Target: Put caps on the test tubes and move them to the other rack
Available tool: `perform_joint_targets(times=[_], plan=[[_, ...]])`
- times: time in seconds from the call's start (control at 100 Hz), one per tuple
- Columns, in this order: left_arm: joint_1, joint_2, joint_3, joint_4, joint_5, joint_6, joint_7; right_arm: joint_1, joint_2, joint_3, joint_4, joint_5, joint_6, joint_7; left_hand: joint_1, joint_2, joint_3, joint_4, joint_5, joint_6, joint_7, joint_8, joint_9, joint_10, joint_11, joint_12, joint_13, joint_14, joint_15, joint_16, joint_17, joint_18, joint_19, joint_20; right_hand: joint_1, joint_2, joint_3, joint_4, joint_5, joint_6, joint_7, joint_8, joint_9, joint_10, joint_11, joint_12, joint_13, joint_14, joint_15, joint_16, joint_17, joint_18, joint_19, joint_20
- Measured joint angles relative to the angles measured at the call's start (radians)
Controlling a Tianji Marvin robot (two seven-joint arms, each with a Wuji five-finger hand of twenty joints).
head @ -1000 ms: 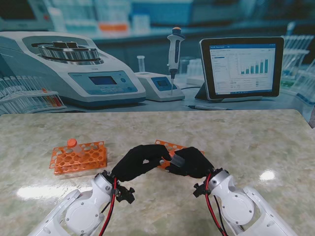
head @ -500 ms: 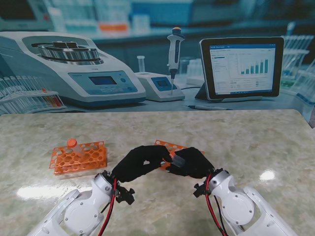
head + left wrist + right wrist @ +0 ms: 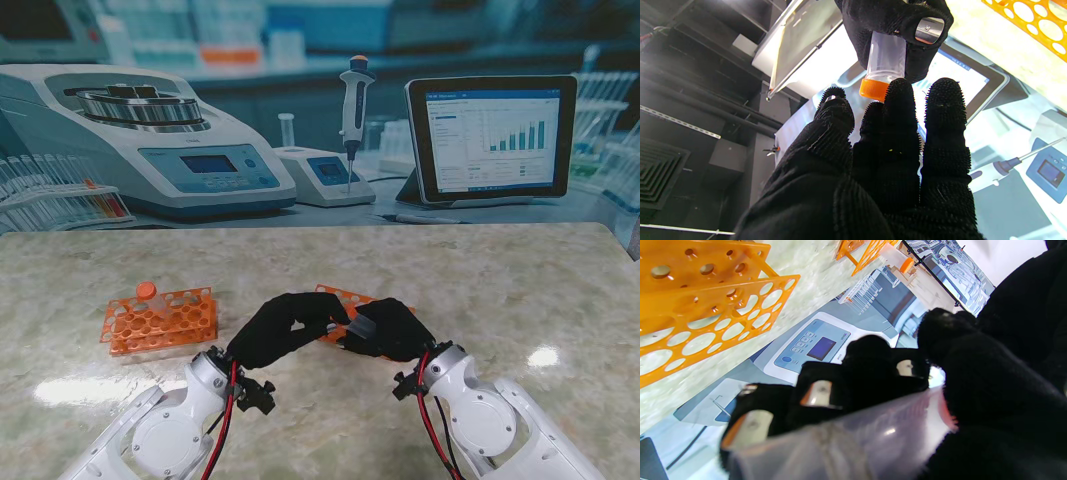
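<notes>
Right hand (image 3: 385, 330) clamps clear test tube (image 3: 886, 58), orange cap (image 3: 873, 90) end pointing straight at left hand (image 3: 280, 328). Left fingertips (image 3: 898, 96) touch the cap, w/ fingers close together; real grip—can't tell. Tube axis runs hand-to-hand.

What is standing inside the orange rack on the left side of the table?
The left rack holds one capped tube, leaning in a back hole. The other holes look empty. The second rack is mostly covered by both hands, so what it holds cannot be seen.
</notes>
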Motion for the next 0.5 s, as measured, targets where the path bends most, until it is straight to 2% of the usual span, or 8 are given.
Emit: perform_joint_targets(times=[0.04,0.06,0.1,0.16,0.39,0.46,0.48,0.5], plan=[[0.0,-0.001,0.0,-0.002,0.0,0.0,0.002,0.0,0.0,0.0,0.0,0.0,0.0,0.0,0.0,0.002,-0.01,0.0,0.0,0.0,-0.001,0.0,0.0,-0.005,0.0,0.0,-0.011,0.0,0.001,-0.003,-0.006,0.0,0.0,0.0,0.0,0.0,0.0,0.0,0.0,0.0,0.0,0.0,0.0,0.0,0.0,0.0,0.0,0.0,0.0,0.0,0.0,0.0,0.0,0.0],[-0.001,-0.001,0.0,-0.003,0.0,0.0,0.002,0.0,0.0,0.0,0.0,0.0,0.0,0.0,0.001,0.002,-0.014,0.018,0.0,0.0,-0.003,0.0,0.0,-0.006,0.002,0.0,-0.011,0.0,0.001,-0.008,-0.007,0.0,0.0,0.0,0.0,0.0,0.0,0.0,0.0,0.0,0.0,0.0,0.0,0.0,0.0,0.0,0.0,0.0,0.0,0.0,0.0,0.0,0.0,0.0],[-0.001,-0.002,0.0,-0.004,0.0,0.0,0.003,0.0,0.0,0.0,0.0,0.0,0.0,0.0,0.006,0.007,-0.021,0.033,0.001,0.0,-0.003,0.0,0.0,-0.006,0.008,0.0,-0.019,0.0,0.003,-0.014,-0.008,0.005,0.0,0.0,0.0,0.0,0.0,0.0,0.0,0.0,0.0,0.0,0.0,0.0,0.0,0.0,0.0,0.0,0.0,0.0,0.0,0.0,0.0,0.0],[-0.002,-0.002,0.0,-0.006,-0.001,0.0,0.003,0.0,0.0,0.0,0.0,0.001,0.0,0.0,0.007,0.008,-0.033,0.033,-0.02,0.0,-0.005,0.0,-0.012,-0.006,0.011,0.0,-0.019,0.0,0.003,-0.014,-0.018,0.006,0.0,0.0,0.0,0.0,0.0,0.0,0.0,0.0,0.0,0.0,0.0,0.0,0.0,0.0,0.0,0.0,0.0,0.0,0.0,0.0,0.0,0.0],[-0.009,-0.003,0.0,-0.014,-0.007,0.009,0.003,0.0,0.0,0.001,0.0,0.001,0.0,0.001,0.007,0.008,-0.044,0.033,-0.01,0.0,-0.014,0.0,-0.012,-0.007,0.019,-0.027,-0.019,0.0,0.015,-0.023,-0.024,0.006,0.001,0.001,0.0,0.0,0.0,0.0,0.0,0.0,0.0,0.0,0.0,0.0,0.0,0.0,0.0,0.0,0.0,0.0,0.0,0.0,0.0,0.0],[-0.009,-0.003,-0.003,-0.015,-0.004,0.012,0.002,0.0,0.0,0.002,0.0,0.001,0.0,0.001,0.007,0.008,-0.055,0.034,-0.01,0.0,-0.014,0.0,-0.012,-0.007,0.019,-0.03,-0.03,-0.001,0.027,-0.023,-0.043,0.024,0.018,0.005,0.0,0.0,0.0,0.0,0.0,0.0,0.0,0.0,0.0,0.0,0.0,0.0,0.0,0.0,0.0,0.0,0.0,0.0,0.0,0.0],[-0.008,-0.003,-0.004,-0.015,-0.003,0.013,0.001,0.0,0.0,0.002,0.0,0.001,0.0,0.001,0.007,0.009,-0.055,0.046,-0.01,0.0,-0.015,0.0,-0.022,-0.007,0.022,-0.038,-0.03,-0.001,0.03,-0.023,-0.044,0.024,0.026,0.011,0.0,0.0,0.0,0.0,0.0,0.0,0.0,0.0,0.0,0.0,0.0,0.0,0.0,0.0,0.0,0.0,0.0,0.0,0.0,0.0],[-0.007,-0.003,-0.005,-0.016,-0.002,0.014,0.0,0.0,0.0,0.002,0.0,0.001,0.0,0.001,0.007,0.009,-0.055,0.046,-0.01,0.0,-0.015,0.0,-0.027,-0.01,0.014,-0.038,-0.034,-0.001,0.037,-0.023,-0.044,0.024,0.029,0.013,0.0,0.0,0.0,0.0,0.0,0.0,0.0,0.0,0.0,0.0,0.0,0.0,0.0,0.0,0.0,0.0,0.0,0.0,0.0,0.0]])
